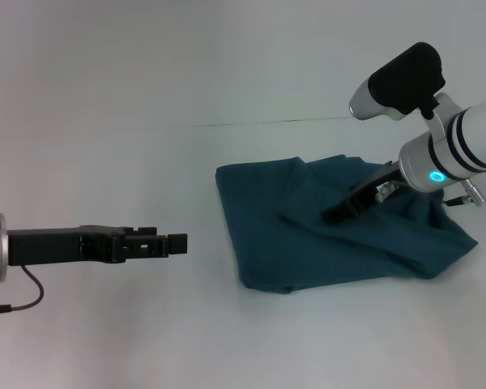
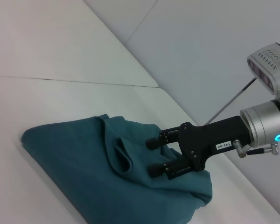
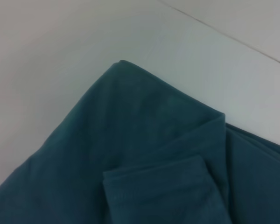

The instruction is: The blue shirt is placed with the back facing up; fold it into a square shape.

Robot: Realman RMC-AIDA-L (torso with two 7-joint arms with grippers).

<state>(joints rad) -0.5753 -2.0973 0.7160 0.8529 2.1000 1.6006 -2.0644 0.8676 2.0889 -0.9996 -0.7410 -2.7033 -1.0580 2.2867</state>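
Observation:
The blue shirt (image 1: 308,243) lies on the white table as a loosely folded, roughly square bundle, plain side showing, with a raised fold across its top; it also shows in the left wrist view (image 2: 84,154) and fills the lower part of the right wrist view (image 3: 144,154). My right gripper (image 1: 332,217) reaches down from the right onto the middle of the shirt. Seen from the left wrist, the right gripper (image 2: 153,156) is open, its two fingertips resting against the cloth beside a raised pleat. My left gripper (image 1: 176,243) hovers level over bare table, left of the shirt and apart from it.
The white table (image 1: 105,162) stretches around the shirt on all sides. A thin seam line (image 1: 251,123) runs across it behind the shirt. A cable (image 1: 24,296) hangs under the left arm.

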